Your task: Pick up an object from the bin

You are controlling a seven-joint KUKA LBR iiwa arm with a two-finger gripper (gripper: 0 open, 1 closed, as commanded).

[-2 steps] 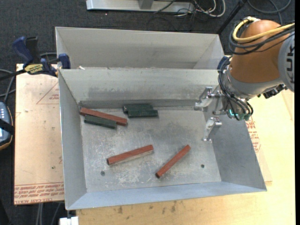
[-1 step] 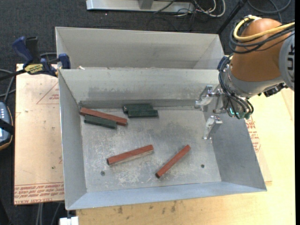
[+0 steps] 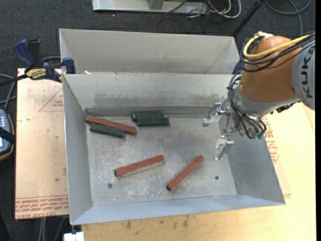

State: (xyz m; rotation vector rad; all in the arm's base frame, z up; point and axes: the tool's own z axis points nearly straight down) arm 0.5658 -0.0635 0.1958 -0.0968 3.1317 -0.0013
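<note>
The two-finger gripper (image 3: 217, 132) sits just beyond the upper right end of the long reddish-brown wooden-looking bar (image 3: 185, 172) that lies tilted on the floor of the grey metal bin (image 3: 150, 87). Its claw is spread wide with nothing between the metal fingers (image 3: 221, 148). The nearer fingertip is close to the bar's raised end but apart from it. How high the tips are above the floor is hard to judge from this angle.

That tilted bar is the nearest thing to pick. Left of it, well clear, lies a second reddish-brown bar (image 3: 139, 166), nearly level. Far up and to the left of it a third reddish-brown bar (image 3: 111, 124) rests against a slim dark green bar (image 3: 107, 130), with a shorter dark green block (image 3: 150, 118) beside that pair, close to the back wall.

To do the step well, the claw should move down and left until it is over the middle of the tilted bar. The wrist should turn so the fingers straddle the bar's narrow width rather than its length. The fingers should then go down on both sides before closing. Gripping near the middle should keep the bar from swinging as it lifts, and its clear surroundings leave room for both fingers.

The only readable writing is the letters "KU" on the grey robot arm (image 3: 305, 79), up and to the right of the bar beside its orange cover. The rest of the word is cut off.
</note>
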